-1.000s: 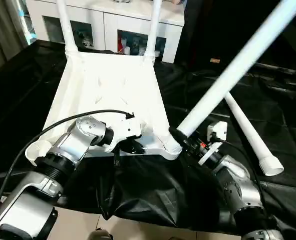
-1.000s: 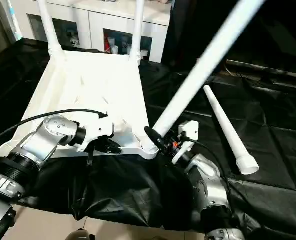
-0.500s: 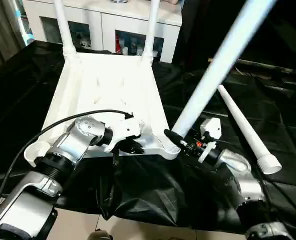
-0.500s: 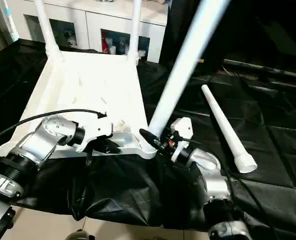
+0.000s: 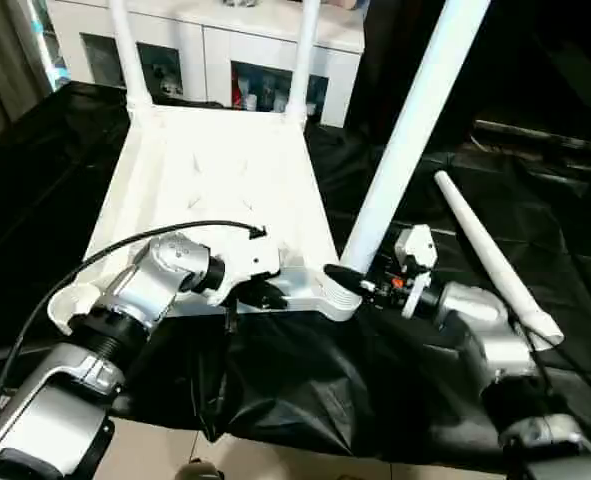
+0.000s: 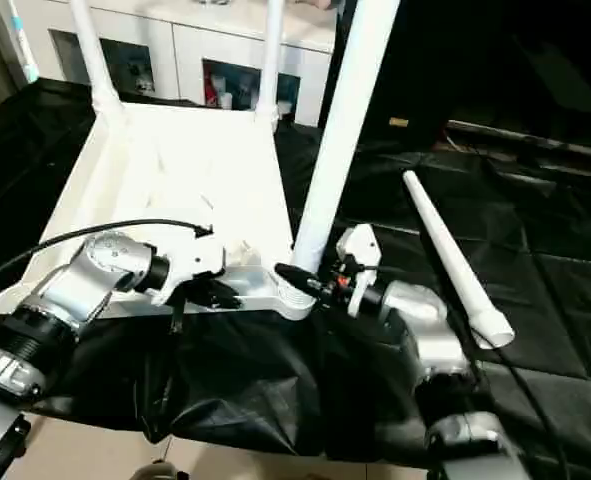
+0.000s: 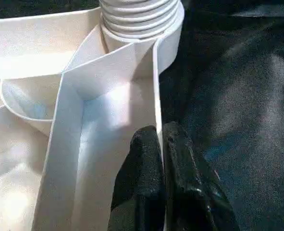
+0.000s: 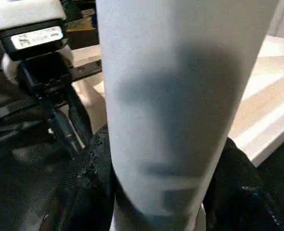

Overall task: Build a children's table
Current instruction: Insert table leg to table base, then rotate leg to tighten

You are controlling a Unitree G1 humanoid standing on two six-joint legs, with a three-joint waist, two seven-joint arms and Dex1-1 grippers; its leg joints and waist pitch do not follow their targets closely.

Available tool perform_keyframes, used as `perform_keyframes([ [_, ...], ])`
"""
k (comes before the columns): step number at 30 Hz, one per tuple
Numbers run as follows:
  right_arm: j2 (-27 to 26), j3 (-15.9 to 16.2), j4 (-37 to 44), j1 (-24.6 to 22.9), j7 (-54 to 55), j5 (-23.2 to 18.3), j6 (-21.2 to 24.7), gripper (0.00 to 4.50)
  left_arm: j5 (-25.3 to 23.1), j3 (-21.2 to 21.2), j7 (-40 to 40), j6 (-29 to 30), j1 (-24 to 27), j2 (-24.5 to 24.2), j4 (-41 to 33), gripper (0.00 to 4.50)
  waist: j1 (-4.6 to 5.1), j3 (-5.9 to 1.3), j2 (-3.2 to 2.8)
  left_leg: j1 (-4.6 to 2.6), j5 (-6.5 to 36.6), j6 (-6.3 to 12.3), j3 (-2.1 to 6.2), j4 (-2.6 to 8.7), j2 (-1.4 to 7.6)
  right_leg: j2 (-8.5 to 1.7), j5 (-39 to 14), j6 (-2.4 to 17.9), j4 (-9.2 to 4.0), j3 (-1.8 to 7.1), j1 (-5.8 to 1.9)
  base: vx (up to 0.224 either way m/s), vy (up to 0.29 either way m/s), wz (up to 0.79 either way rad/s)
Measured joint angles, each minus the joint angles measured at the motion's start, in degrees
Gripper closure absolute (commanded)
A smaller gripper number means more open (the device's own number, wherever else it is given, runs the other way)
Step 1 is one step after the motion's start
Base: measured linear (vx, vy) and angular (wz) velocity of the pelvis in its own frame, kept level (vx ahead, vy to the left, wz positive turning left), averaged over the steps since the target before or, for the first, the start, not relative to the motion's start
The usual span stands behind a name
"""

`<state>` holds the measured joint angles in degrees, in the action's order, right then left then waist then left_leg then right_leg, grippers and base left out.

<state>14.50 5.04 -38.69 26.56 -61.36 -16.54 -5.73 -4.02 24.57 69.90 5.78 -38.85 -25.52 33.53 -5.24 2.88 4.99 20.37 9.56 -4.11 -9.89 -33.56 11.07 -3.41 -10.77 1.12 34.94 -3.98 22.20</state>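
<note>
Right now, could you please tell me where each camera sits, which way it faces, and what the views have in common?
Left eye, right eye: on the head, looking forward and down at the upturned table top; both silver forearms show.
Left wrist: looks along the left end effector, shut on the top's rim.
Right wrist: looks along the right end effector, closed around the leg.
Shared: both wrist views and the head views show that leg standing in the near corner socket.
</note>
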Motion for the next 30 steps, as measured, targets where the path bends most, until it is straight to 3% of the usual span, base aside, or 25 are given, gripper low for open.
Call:
perform_keyframes([
  [6,0.33,0.37,-3.84,2.79,-4.58,0.20,-1.64,2.60,0.95,-0.11,2.41,-1.90,0.04,-1.07,0.48,4.50,0.07,0.04,-0.10,-0.23,0.00,0.00,-0.01,0.45,-0.02,0.02,0.00,0.02,0.01,-0.03,-0.03,0.000,0.000,0.00],
  [22,0.06,1.57,-5.75,3.99,-7.29,0.47,-4.15,2.60,1.64,-0.79,4.61,-4.36,0.40,-2.62,1.23,4.50,0.15,0.06,-0.17,-0.37,0.01,-0.02,-0.02,0.68,-0.02,0.05,-0.13,0.09,0.00,-0.05,-0.07,0.000,0.000,0.00],
  [30,-4.78,-1.31,-9.37,4.78,10.04,1.47,-6.26,2.61,0.22,-2.80,-4.38,1.84,0.33,0.70,1.65,4.50,1.08,0.11,-0.20,-0.61,0.01,-0.02,0.02,0.63,-0.02,0.04,-0.16,0.03,-0.23,-0.13,-0.05,0.000,0.000,0.00],
])
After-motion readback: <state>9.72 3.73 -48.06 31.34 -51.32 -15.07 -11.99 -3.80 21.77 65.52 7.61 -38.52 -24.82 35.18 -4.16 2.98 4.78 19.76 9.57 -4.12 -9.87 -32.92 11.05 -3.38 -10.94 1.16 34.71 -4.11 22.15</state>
